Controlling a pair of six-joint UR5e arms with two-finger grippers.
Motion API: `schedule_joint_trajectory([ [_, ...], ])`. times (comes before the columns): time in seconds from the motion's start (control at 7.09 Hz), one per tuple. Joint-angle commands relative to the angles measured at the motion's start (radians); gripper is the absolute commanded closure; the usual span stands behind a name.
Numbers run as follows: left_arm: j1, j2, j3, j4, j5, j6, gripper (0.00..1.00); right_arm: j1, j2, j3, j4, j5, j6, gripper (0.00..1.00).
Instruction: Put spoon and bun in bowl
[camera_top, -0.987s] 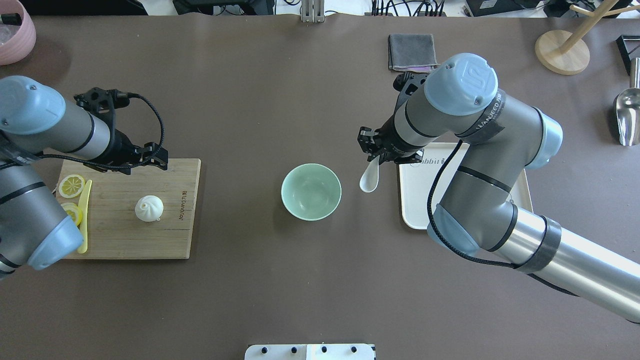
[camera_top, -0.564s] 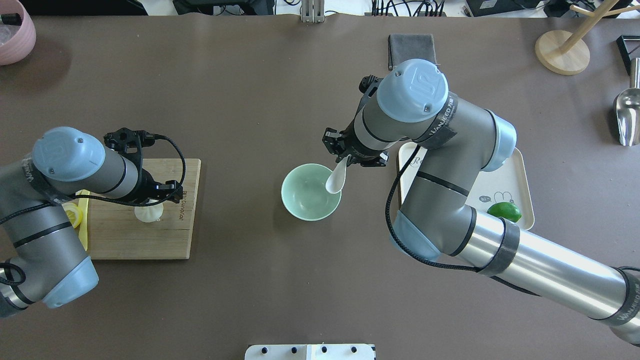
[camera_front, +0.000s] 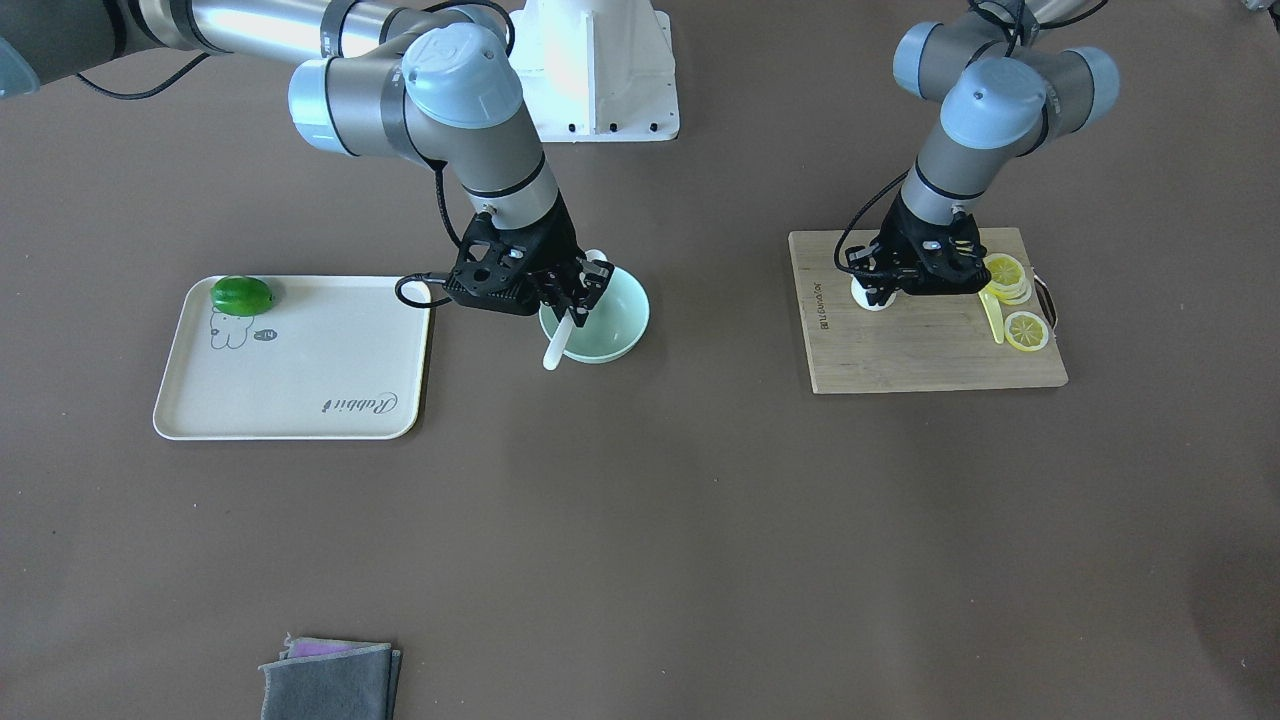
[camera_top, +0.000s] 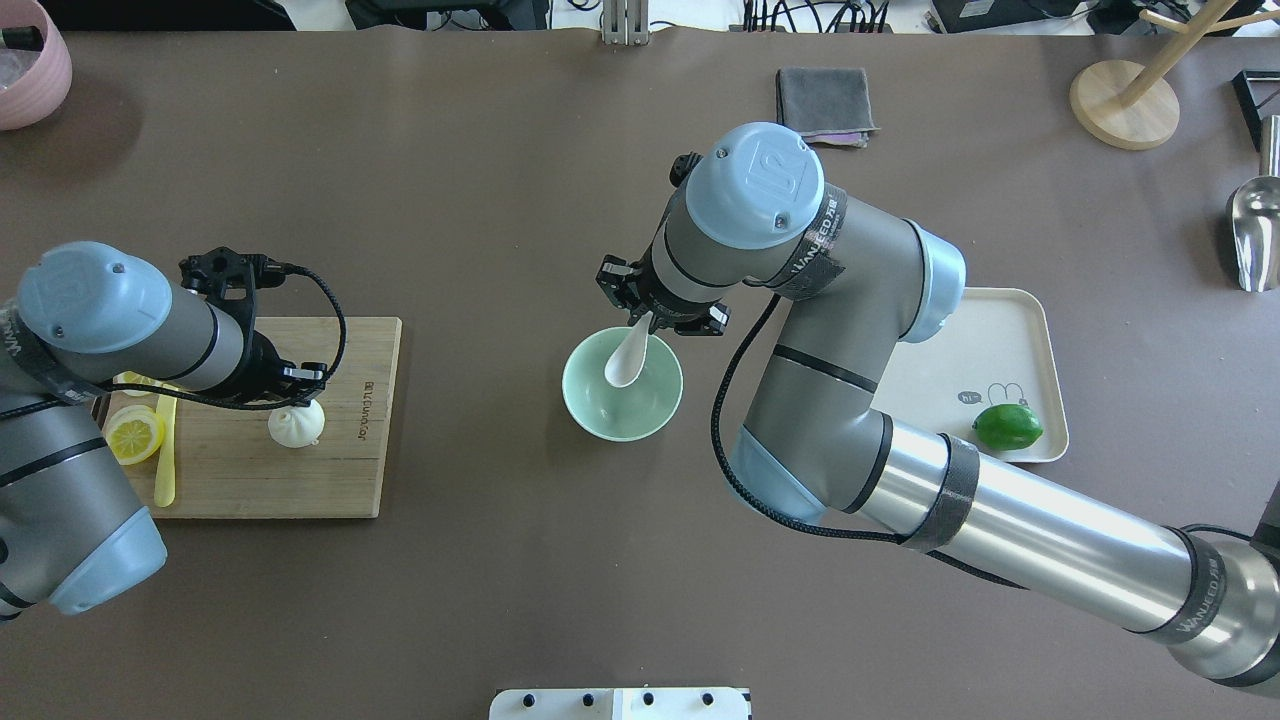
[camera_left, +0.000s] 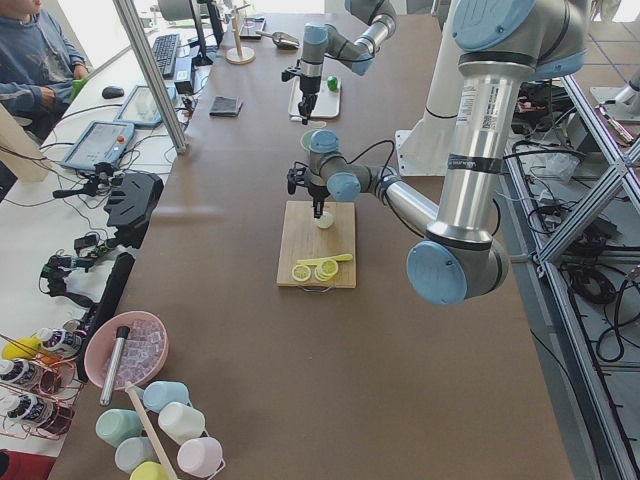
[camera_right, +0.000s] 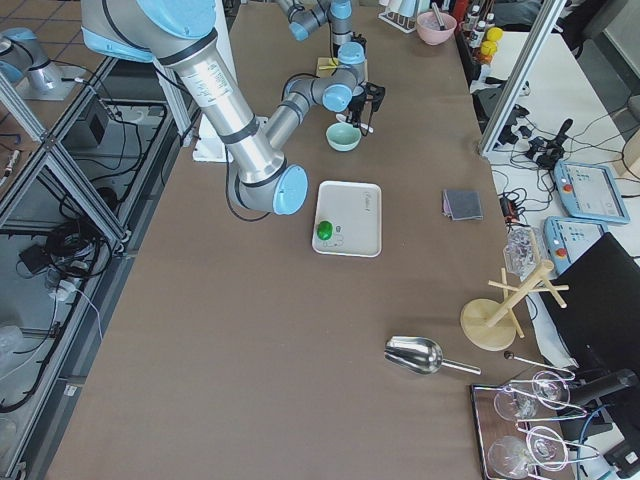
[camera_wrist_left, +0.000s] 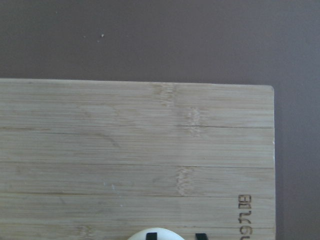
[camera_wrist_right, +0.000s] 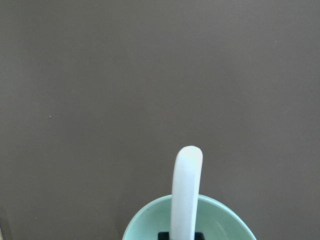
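My right gripper (camera_top: 650, 318) is shut on the handle of the white spoon (camera_top: 626, 362) and holds it tilted, scoop down, over the mint-green bowl (camera_top: 585, 410). The right wrist view shows the spoon (camera_wrist_right: 186, 190) above the bowl's rim (camera_wrist_right: 145, 220). The white bun (camera_top: 297, 427) sits on the wooden cutting board (camera_top: 250, 480). My left gripper (camera_top: 298, 385) is closing and low over the bun, its fingers on either side. The bun's top (camera_wrist_left: 156, 233) shows at the bottom edge of the left wrist view.
Lemon slices (camera_top: 135, 435) and a pale-yellow knife (camera_top: 165, 460) lie at the board's left end. A cream tray (camera_top: 1000, 340) with a lime (camera_top: 1008, 426) is to the bowl's right. A grey cloth (camera_top: 825, 102), a pink bowl (camera_top: 30, 60) and a metal scoop (camera_top: 1255, 230) lie far off.
My right gripper has carried the spoon left from beside the tray to over the bowl. My left gripper has moved from the board's far edge down onto the bun.
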Motion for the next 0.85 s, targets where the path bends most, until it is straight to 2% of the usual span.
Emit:
schedule_joint_trajectory([
  [0.0, -0.007, 0.008, -0.022, 0.004, -0.008, 0.011, 1.0, -0.004, -0.002, -0.001, 0.002, -0.006, 0.0, 1.0],
  [0.14, -0.02, 0.009, -0.04, 0.006, -0.024, 0.022, 1.0, -0.006, 0.0, -0.001, 0.002, -0.006, 0.001, 1.0],
  [0.28, -0.065, -0.003, -0.05, 0.006, -0.09, 0.028, 1.0, -0.009, 0.003, -0.001, 0.004, -0.011, 0.001, 1.0],
  [0.56, -0.075, -0.122, -0.042, 0.045, -0.118, 0.022, 1.0, -0.036, 0.004, -0.012, 0.007, -0.072, 0.017, 1.0],
  [0.71, -0.075, -0.223, -0.042, 0.138, -0.118, 0.01, 1.0, -0.044, 0.0, -0.012, 0.008, -0.074, 0.011, 0.04],
])
